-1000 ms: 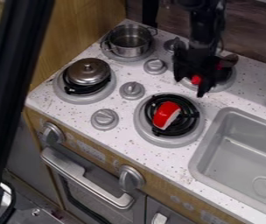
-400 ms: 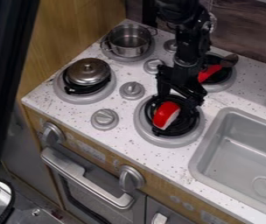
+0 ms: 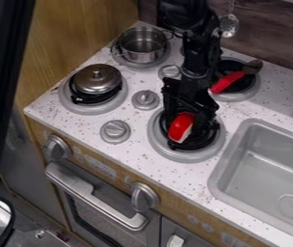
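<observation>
Lid [image 3: 96, 79], metal; pot [image 3: 142, 46], two-handled, behind it; red-and-white piece [image 3: 180, 126] on the front burner [image 3: 175, 155], below the parted fingers of the black gripper [image 3: 189, 121], liable to skid if they close off-centre; red-handled utensil [image 3: 227, 82], right.

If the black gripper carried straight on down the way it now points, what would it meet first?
Probably the red-and-white piece on the black coil burner, right by the gripper, though the depth between them is unclear.
</observation>
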`<state>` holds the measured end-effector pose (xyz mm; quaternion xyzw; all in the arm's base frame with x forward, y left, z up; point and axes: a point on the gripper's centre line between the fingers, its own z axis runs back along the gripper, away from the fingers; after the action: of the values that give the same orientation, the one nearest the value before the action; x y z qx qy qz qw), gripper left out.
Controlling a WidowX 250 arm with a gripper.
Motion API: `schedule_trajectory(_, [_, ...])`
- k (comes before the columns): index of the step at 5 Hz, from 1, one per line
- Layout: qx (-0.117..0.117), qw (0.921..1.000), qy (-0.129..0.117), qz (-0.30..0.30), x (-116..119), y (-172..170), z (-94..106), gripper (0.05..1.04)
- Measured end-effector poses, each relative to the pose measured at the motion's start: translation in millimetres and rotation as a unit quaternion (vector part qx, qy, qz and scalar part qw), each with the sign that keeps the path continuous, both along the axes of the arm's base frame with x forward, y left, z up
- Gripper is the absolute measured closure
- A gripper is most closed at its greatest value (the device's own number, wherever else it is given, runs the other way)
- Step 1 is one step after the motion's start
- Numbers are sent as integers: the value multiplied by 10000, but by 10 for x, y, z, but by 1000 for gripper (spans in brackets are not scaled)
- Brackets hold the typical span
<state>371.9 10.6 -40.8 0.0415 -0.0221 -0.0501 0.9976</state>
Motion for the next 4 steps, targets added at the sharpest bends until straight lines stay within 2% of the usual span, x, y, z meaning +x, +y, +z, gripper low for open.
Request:
schedule_trajectory(1, [-74,9999,16,108,-8,12,26,385])
schedule_trajectory(2, [-68,9999,103,85,-14,19,42,519])
schedule_trajectory(3, [-60,10000,-51,24,140,39,167,519])
schedule_trajectory(4, [-36,9999,-115,30,342,187,152,520])
